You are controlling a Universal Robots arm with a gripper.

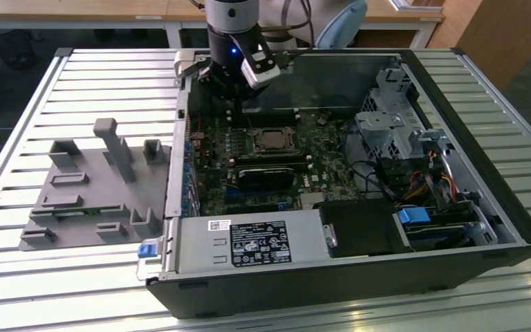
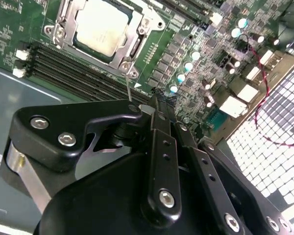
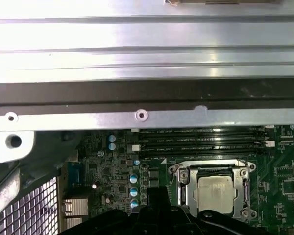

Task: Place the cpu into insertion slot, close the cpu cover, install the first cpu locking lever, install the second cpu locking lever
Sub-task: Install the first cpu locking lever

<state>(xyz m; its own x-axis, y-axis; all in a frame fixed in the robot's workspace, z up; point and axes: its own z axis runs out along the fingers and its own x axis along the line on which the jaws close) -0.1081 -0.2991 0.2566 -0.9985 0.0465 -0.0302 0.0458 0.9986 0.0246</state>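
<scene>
One small pale chip, the cpu [image 2: 99,27], lies flat in the insertion slot [image 3: 176,170] on the green board [image 2: 5,29]. The cpu cover [image 2: 133,43], a silvery frame, lies down around it, so the chip's face shows through the window while the frame's edges bear on its rim. Judged from this, seating and covering look done. The computer case [image 1: 487,194] lies on its side on the slatted table [image 1: 81,69] with its open side up, which I take to be why the arm [image 1: 233,41] can reach the board from above. The gripper [image 2: 146,110] hangs low over the board, near one corner of the slot. A thin metal rod [image 2: 128,87] rises from that corner to the gripper's tip and seems to touch it. It is probably a locking lever standing raised, which would explain the gripper's place there. The gripper is fully shut, not clamped on the rod. A grey parts holder [image 1: 90,187] sits on the table beside the case, at the exterior view's left.
</scene>
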